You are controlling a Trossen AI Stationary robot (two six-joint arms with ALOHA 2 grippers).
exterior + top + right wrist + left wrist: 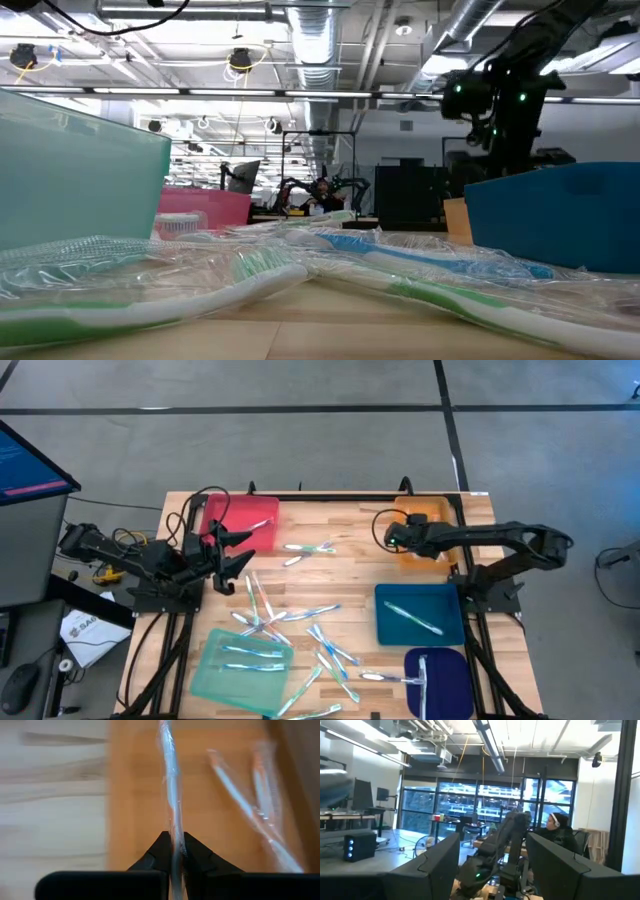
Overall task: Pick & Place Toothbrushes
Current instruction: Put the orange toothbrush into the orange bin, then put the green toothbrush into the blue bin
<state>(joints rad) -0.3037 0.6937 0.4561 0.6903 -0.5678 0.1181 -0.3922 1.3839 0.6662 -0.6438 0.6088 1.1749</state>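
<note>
My right gripper hangs over the left end of the orange tray, shut on a clear-wrapped toothbrush. Two more wrapped toothbrushes lie flat on that tray's floor. Several loose toothbrushes lie scattered across the middle of the wooden table. My left gripper is raised at the near edge of the red tray, open and holding nothing; in its wrist view it looks out into the room. My right gripper pinches the toothbrush between its two fingertips, partway along the stick. The fingers slant down from above and the toothbrush runs on ahead of them, over the orange tray's floor. Whether its far end touches the tray, I cannot tell.
The red tray holds one toothbrush. A teal-blue tray and a dark blue tray, each with a toothbrush, sit at the near right. A light green tray with toothbrushes sits at the near left. Black cables loop at the far left.
</note>
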